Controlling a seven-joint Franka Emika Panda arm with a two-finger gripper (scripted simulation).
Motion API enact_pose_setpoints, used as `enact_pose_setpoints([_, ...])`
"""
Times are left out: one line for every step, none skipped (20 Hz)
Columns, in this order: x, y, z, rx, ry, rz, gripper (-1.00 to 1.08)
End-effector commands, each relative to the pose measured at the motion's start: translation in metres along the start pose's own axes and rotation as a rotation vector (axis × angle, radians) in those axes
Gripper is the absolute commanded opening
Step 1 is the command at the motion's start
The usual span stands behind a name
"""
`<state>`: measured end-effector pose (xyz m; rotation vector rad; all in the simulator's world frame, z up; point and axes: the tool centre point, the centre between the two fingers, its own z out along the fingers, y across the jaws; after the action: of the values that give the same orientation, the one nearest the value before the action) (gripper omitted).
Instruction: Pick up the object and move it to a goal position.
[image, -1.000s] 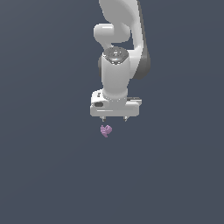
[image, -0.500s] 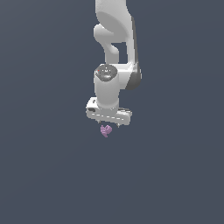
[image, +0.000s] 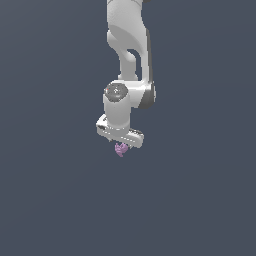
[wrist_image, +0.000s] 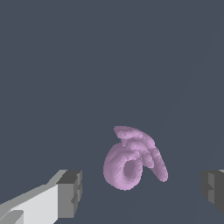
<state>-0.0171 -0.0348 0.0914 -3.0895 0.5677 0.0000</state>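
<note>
Flat slate-grey fills both views, with no edge or seam to tell me whether I am looking at a table or plain backdrop. Against it sits the object (wrist_image: 133, 159), a small pink-purple lump with a rounded lobe and a ridged, curling flank. In the wrist view it lies between the two dark finger pads (wrist_image: 70, 194), apart from each, with clear grey showing on either side. So I read the hand (image: 120, 144) as spread wide, holding nothing.

From the exterior view the object (image: 120, 149) shows just under the white hand, partly tucked behind its lower edge, and the arm (image: 128, 45) comes down from above with the wrist tilted a little. I cannot tell from either picture whether the fingertips have reached the level of the lump or sit above it.

My judgement is that I am at the approach-and-align step, before the grasp. Next I would need to settle the fingers level with the lump's body and close on it; its irregular shape could let it slip or twist. No goal marker shows in either view.
</note>
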Motion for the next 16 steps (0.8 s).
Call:
enact_pose_setpoints([0.0,0.001,0.002,0.0,0.0,0.01,1.0])
enact_pose_setpoints([0.0,0.001,0.001,0.0,0.0,0.004,1.0])
enact_pose_setpoints([0.0,0.001,0.001,0.0,0.0,0.004,1.0])
enact_pose_setpoints([0.0,0.001,0.002,0.0,0.0,0.004,1.0])
enact_pose_setpoints([0.0,0.0,0.004,0.0,0.0,0.004,1.0])
enact_pose_setpoints([0.0,0.001,0.006,0.0,0.0,0.005,1.0])
enact_pose_setpoints([0.0,0.001,0.009,0.0,0.0,0.005,1.0])
enact_pose_setpoints([0.0,0.001,0.013,0.0,0.0,0.006,1.0])
enact_pose_setpoints([-0.001,0.001,0.018,0.0,0.0,0.006,1.0])
enact_pose_setpoints([-0.001,0.001,0.023,0.0,0.0,0.007,1.0])
enact_pose_setpoints([-0.001,0.001,0.028,0.0,0.0,0.007,1.0])
enact_pose_setpoints([-0.001,0.001,0.033,0.0,0.0,0.008,1.0])
enact_pose_setpoints([-0.001,0.002,0.038,-0.001,0.0,0.009,1.0])
enact_pose_setpoints([-0.001,0.001,0.042,-0.001,0.0,0.009,1.0])
enact_pose_setpoints([-0.001,0.002,0.045,-0.001,0.0,0.009,1.0])
enact_pose_setpoints([-0.001,0.001,0.048,-0.001,0.0,0.009,1.0])
